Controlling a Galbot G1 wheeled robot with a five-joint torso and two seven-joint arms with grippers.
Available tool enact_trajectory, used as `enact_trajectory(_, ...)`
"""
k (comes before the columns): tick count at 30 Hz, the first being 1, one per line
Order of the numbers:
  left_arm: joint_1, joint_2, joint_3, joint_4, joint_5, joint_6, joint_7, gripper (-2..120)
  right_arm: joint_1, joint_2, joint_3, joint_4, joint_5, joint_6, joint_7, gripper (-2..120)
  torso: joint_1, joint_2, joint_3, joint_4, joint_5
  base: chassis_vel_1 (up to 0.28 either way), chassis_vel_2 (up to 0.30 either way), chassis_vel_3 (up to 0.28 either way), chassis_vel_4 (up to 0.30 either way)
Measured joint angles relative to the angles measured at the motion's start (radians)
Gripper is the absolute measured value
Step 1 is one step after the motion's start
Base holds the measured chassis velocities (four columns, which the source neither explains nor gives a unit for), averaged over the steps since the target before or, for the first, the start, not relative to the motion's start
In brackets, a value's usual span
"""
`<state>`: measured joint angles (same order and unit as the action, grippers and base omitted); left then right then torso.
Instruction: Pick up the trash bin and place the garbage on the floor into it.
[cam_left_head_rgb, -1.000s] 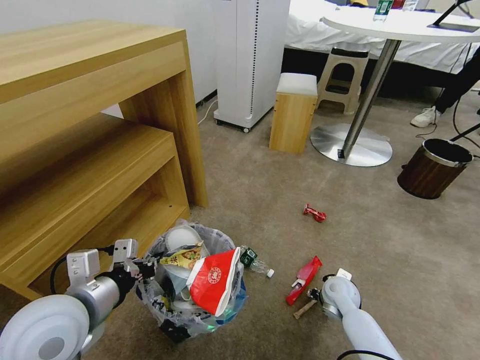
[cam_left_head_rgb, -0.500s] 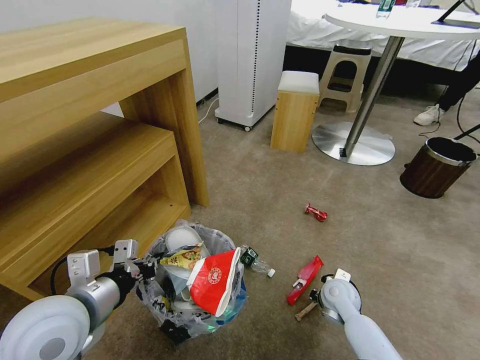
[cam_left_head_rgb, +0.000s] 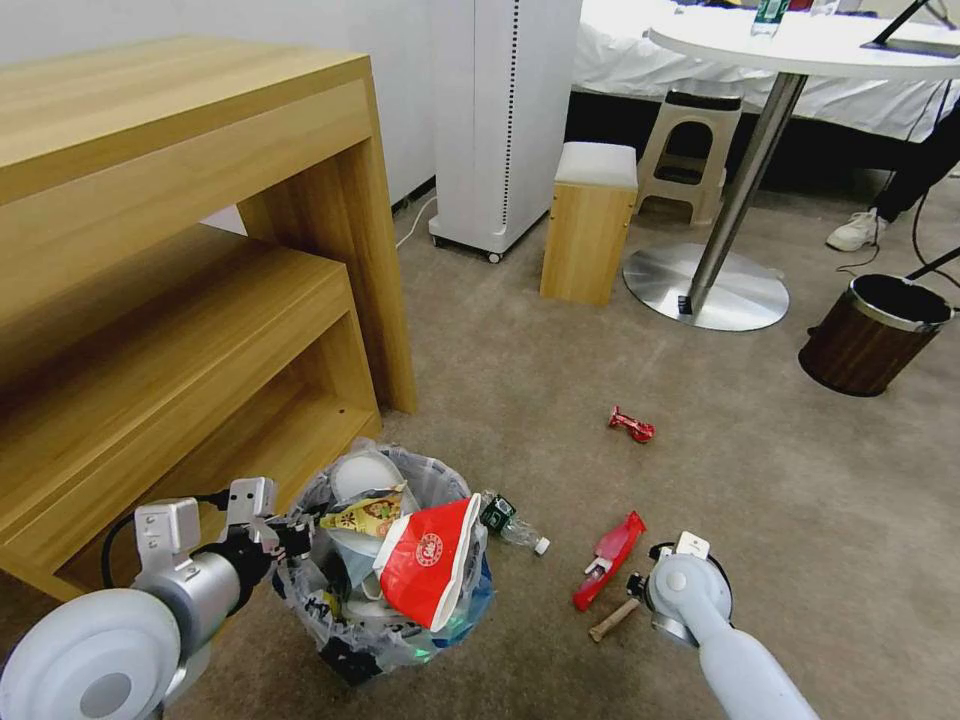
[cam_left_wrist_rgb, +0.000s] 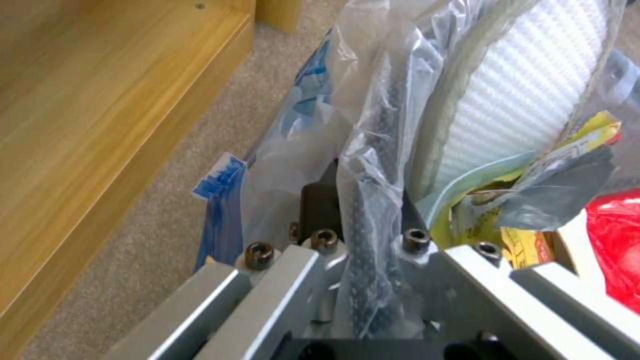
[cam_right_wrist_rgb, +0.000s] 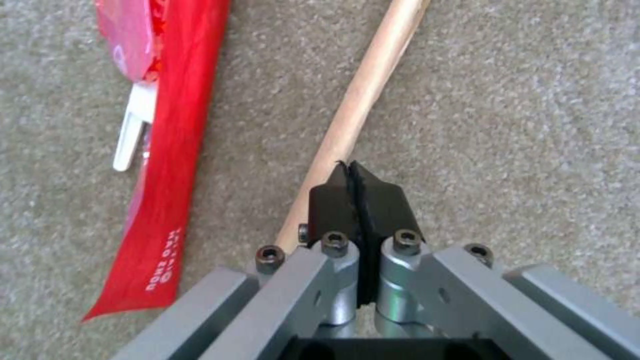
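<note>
The left gripper (cam_left_wrist_rgb: 363, 220) is clamped on the rim of the trash bin (cam_left_head_rgb: 385, 585), with the clear liner pinched between its fingers; the bin hangs tilted above the carpet beside the wooden shelf (cam_left_head_rgb: 190, 330), already heaped with litter. The right gripper (cam_right_wrist_rgb: 357, 187) hangs low over the wooden stick (cam_right_wrist_rgb: 353, 112), its fingers pressed together with nothing between them. The red wrapper (cam_right_wrist_rgb: 163, 165) lies just beside the stick. To take the stick well, I think the fingers must first spread, straddle it across its width, then go down to the carpet without catching the wrapper. A small bottle (cam_left_head_rgb: 515, 528) and a second red wrapper (cam_left_head_rgb: 630, 426) also wait on the floor.
</note>
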<state>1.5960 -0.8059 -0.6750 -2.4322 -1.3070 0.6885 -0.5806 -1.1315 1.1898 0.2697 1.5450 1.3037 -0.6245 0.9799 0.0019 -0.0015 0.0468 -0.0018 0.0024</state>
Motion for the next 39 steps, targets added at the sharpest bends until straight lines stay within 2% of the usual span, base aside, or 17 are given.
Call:
enact_trajectory(8, -0.001, 0.003, -0.002, 0.003, 0.0, 0.0, 0.001, 1, 0.005, 0.011, 0.0, -0.014, -0.001, 0.0, -0.009, 0, 0.0, 0.0, 0.0, 0.0, -0.0001, 0.0, 0.0, 0.0, 0.0)
enact_trajectory(13, -0.004, 0.005, 0.0, 0.006, -0.001, -0.001, 0.002, 1, 0.008, 0.026, 0.0, -0.031, -0.003, -0.003, -0.025, 19, 0.0, 0.0, 0.0, 0.0, -0.0001, 0.0, 0.0, 0.0, 0.0)
enact_trajectory(15, -0.004, 0.005, 0.0, 0.007, 0.0, -0.001, 0.002, 1, 0.007, 0.028, -0.001, -0.031, -0.003, -0.003, -0.026, 22, 0.0, 0.0, 0.0, 0.0, -0.0001, 0.0, 0.0, 0.0, 0.0)
enact_trajectory(17, -0.004, 0.005, -0.001, 0.009, 0.0, -0.001, 0.005, 1, 0.005, 0.033, -0.005, -0.024, -0.001, -0.007, -0.027, 34, 0.0, 0.0, 0.0, 0.0, -0.0002, 0.0, 0.0, 0.0, 0.0)
enact_trajectory(19, -0.004, 0.005, -0.001, 0.01, 0.0, -0.001, 0.006, 1, 0.004, 0.034, -0.007, -0.023, -0.002, -0.007, -0.027, 38, 0.0, 0.0, 0.0, 0.0, -0.0001, 0.0, 0.0, 0.0, 0.0)
enact_trajectory(22, -0.002, 0.004, -0.004, 0.011, 0.005, -0.002, 0.011, 1, 0.006, 0.037, -0.01, -0.029, -0.009, -0.008, -0.027, 53, 0.0, 0.0, 0.0, 0.0, -0.0001, 0.0, 0.0, 0.0, 0.0)
enact_trajectory(24, -0.001, 0.004, -0.005, 0.011, 0.005, -0.002, 0.012, 1, 0.007, 0.036, -0.01, -0.03, -0.01, -0.008, -0.027, 57, 0.0, 0.0, 0.0, 0.0, -0.0001, 0.0, 0.0, 0.0, 0.0)
enact_trajectory(26, 0.0, 0.004, -0.007, 0.012, 0.008, -0.004, 0.014, 1, 0.007, 0.03, -0.007, -0.034, -0.013, -0.008, -0.028, 68, 0.0, 0.0, 0.0, 0.0, -0.0002, 0.0, 0.0, 0.0, 0.0)
enact_trajectory(28, 0.0, 0.004, -0.007, 0.012, 0.008, -0.005, 0.015, 1, 0.008, 0.03, -0.006, -0.035, -0.014, -0.008, -0.028, 71, 0.0, 0.0, 0.0, 0.0, -0.0002, 0.0, 0.0, 0.0, 0.0)
enact_trajectory(33, 0.0, 0.004, -0.004, 0.012, 0.013, -0.006, 0.018, 1, 0.009, 0.034, -0.005, -0.041, -0.023, -0.007, -0.032, 61, 0.0, 0.0, 0.0, 0.0, -0.0002, 0.0, 0.0, 0.0, 0.0)
enact_trajectory(39, 0.0, 0.005, -0.005, 0.013, 0.014, -0.007, 0.02, 1, 0.011, 0.038, -0.004, -0.049, -0.03, -0.005, -0.038, 58, 0.0, 0.0, 0.0, 0.0, -0.0002, 0.0, 0.0, 0.0, 0.0)
